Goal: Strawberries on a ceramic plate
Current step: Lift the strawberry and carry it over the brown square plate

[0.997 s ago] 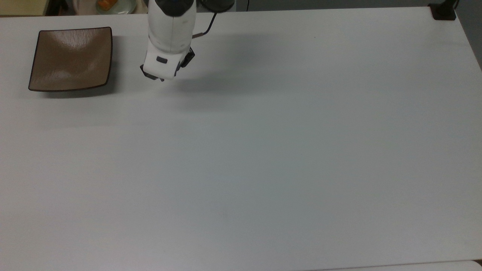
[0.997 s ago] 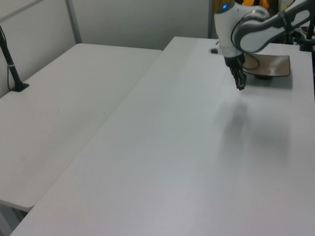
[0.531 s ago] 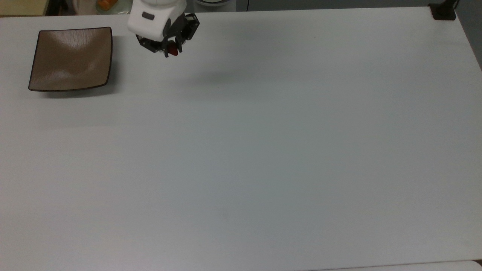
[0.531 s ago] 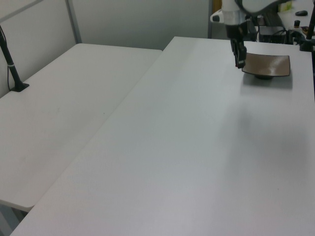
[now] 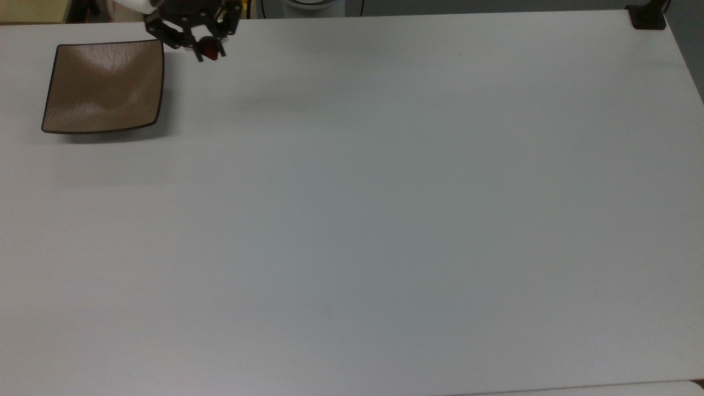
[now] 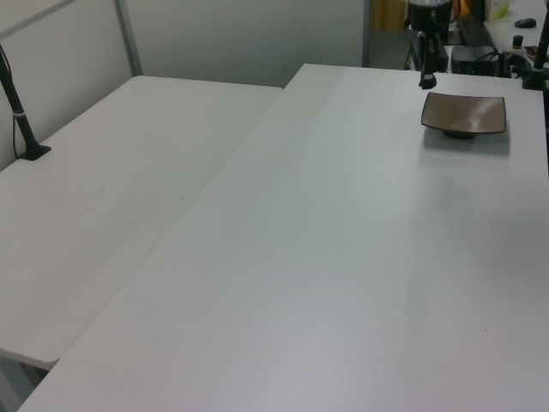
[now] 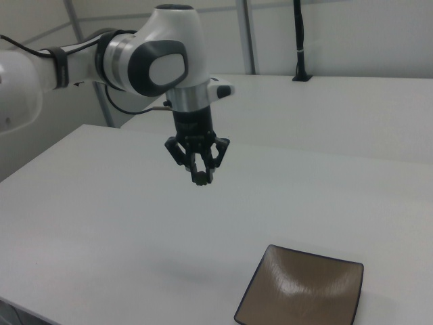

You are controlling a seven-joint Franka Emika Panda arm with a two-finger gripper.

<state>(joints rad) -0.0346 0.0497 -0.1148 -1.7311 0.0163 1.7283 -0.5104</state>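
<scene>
One pincer (image 7: 200, 177) hung well above the worktop (image 5: 385, 220), its two dark fingers (image 7: 190, 169) drawn in close on the strawberry (image 5: 210, 53), which showed as a small red lump between the tips in the top view and as a dark greenish cap in the right view. The fruit was in the air, touching nothing but the fingers. Behind the pincer rose the arm (image 7: 145, 61), smooth white shells with dark grey joint covers. In the top view the pincer sat near the worktop's far edge, just beside the far right corner of the ceramic plate (image 5: 104, 88). That plate was square, glossy tan-brown with a thin dark rim and upturned corners, lying flat near the worktop's far left corner. The worktop was plain matte white.
</scene>
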